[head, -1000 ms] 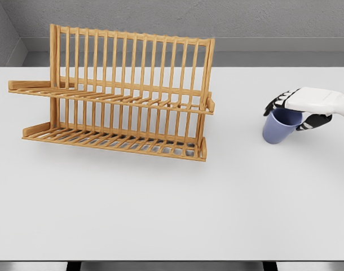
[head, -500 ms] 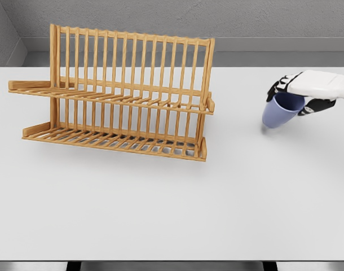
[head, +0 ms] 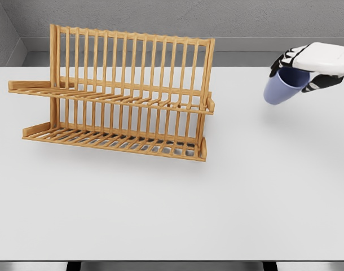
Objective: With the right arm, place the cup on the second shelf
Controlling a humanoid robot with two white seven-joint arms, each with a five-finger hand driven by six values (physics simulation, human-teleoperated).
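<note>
Right hand [head: 310, 65], fingers clasped around the smooth periwinkle-blue cup [head: 282, 87], holds it tilted, right of the slatted two-tier wooden rack [head: 124, 93].

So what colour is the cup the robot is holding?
The cup is light purple-blue, seen in the head view.

White table [head: 172, 209]; wooden two-tier dish rack [head: 121, 96] standing left of centre.

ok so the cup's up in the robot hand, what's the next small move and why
Probably carry it left toward the wooden rack. The right robot hand grips the blue cup by its rim, tilted and clear of the table, but far to the right of the rack's upper shelf, which holds nothing.
</note>
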